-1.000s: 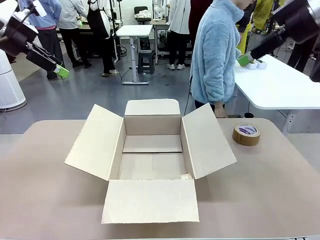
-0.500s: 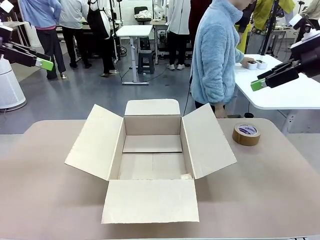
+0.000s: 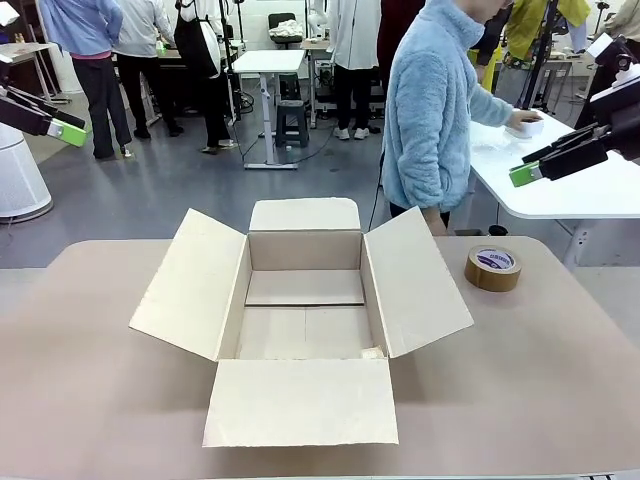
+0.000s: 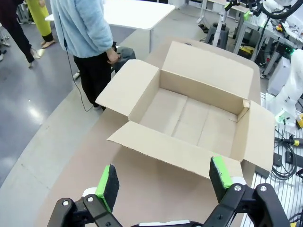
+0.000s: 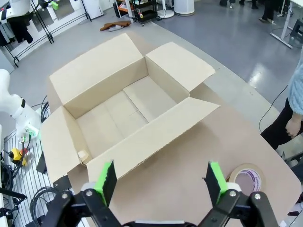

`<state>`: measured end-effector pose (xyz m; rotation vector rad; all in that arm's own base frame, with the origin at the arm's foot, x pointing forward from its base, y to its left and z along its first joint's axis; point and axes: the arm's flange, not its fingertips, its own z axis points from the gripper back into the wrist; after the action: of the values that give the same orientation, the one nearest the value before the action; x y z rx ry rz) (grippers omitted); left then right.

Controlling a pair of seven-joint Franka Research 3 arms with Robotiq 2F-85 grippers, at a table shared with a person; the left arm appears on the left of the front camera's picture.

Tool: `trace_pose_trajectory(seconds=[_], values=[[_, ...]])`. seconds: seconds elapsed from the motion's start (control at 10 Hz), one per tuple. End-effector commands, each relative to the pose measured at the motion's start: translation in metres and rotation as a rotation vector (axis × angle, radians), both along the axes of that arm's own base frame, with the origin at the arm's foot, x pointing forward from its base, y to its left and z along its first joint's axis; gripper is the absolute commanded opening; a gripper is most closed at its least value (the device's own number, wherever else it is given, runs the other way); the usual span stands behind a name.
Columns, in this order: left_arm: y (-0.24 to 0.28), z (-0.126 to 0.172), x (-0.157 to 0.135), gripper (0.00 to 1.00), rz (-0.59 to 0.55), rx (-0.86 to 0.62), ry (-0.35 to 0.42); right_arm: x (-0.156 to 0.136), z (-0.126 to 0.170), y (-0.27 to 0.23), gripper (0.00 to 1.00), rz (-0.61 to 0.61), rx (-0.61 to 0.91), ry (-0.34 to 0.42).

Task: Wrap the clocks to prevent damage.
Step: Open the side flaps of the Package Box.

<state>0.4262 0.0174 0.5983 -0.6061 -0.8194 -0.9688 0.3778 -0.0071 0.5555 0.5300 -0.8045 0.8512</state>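
Left gripper (image 3: 67, 127): raised at the far left, well above the worktop (image 3: 540, 380). In the left wrist view its fingers (image 4: 108, 180) are spread wide with nothing between them, and the cardboard box (image 4: 189, 118) lies below and ahead.

Right gripper (image 3: 524, 168): raised at the far right, in front of the white table (image 3: 570, 185). In the right wrist view its fingers (image 5: 106, 176) are likewise fully apart and hold nothing.

Cardboard box: sits at the centre of the worktop with all four flaps folded outward.

Brown tape roll (image 3: 492, 268): lies flat on the worktop, to the right of the box's right flap and not touching it.

Person (image 3: 430, 110): stands at the far edge, turned toward the white table, with one hand (image 3: 520, 118) reaching onto it.

Clocks (image 3: 531, 128): probably the small whitish item under that hand on the white table, though it is too small to confirm. It is well apart from the box and from both grippers.
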Motion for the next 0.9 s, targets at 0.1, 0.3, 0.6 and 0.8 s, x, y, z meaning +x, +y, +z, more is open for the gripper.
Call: trace_pose_trajectory(seconds=[0.1,0.3,0.6,0.8], values=[[0.0,0.0,0.001,1.0,-0.007,-0.03,-0.022,0.002,-0.001,0.001,1.0,0.008,0.018,-0.007],[-0.001,0.001,0.0,1.0,0.001,-0.015,-0.005,-0.001,0.0,0.0,1.0,-0.001,-0.007,0.002],[0.001,0.001,-0.013,0.2,-0.026,0.022,-0.035,-0.016,0.002,0.008,0.0,-0.013,-0.139,-0.078],[0.0,0.001,-0.014,0.0,-0.026,0.021,-0.029,-0.013,0.003,0.009,0.0,-0.007,-0.149,-0.068]])
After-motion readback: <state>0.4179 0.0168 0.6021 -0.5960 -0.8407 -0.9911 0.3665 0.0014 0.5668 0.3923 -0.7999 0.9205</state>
